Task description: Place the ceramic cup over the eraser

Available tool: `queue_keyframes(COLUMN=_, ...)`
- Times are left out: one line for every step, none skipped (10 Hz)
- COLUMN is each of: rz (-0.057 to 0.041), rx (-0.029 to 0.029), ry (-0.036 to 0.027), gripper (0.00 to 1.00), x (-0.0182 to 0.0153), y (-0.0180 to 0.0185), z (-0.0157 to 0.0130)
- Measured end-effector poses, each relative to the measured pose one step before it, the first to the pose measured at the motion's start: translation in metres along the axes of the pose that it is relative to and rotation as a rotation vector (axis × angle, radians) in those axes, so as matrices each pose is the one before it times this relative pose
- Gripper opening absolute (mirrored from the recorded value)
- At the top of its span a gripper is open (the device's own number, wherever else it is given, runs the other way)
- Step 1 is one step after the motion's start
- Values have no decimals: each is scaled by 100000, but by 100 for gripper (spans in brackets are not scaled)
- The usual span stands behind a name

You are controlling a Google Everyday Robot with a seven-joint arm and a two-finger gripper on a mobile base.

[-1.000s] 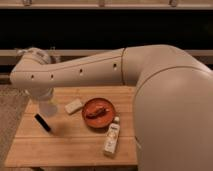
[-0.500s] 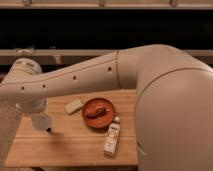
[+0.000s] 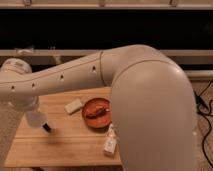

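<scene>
My pincer (image 3: 36, 116) grips the ceramic cup (image 3: 37, 120) high at the desk's (image 3: 75, 145) left, right above the eraser (image 3: 46, 128), ready to cover it.

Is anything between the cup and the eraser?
Nothing visible. The gripper, at the table's left end, is shut on the cup, which is high above the eraser, whose black end peeks out at the cup's lower right.

Smooth glossy white plastic arm (image 3: 140, 95), matt pale wood table (image 3: 65, 145), glazed orange-red plate (image 3: 89, 116)
</scene>
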Motion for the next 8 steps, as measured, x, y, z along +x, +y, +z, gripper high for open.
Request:
queue_keyframes(rz=-760, rx=-1130, ry=116, gripper=0, x=178, y=-540, z=809)
queue_keyframes(rz=-424, rx=-2778, ry=70, gripper=2, x=63, y=145, z=1009)
queue_keyframes(rz=-529, rx=-4063, ry=110, gripper=11, x=-134, y=267, z=1470)
queue_keyframes(rz=-556, rx=-3242, ry=-120, gripper=22, x=-402, y=-87, z=1710)
queue_keyframes(rz=18, rx=-2557, ry=-69, gripper=31, x=-194, y=127, z=1267)
queue_keyframes(rz=600, rx=-2501, ry=9, gripper=40, x=-74, y=227, z=1281)
queue_keyframes(rz=967, rx=-1738, ry=103, gripper=52, x=-104, y=183, z=1301)
queue_keyframes(rz=1016, rx=859, ry=260, gripper=60, x=-6, y=68, z=862)
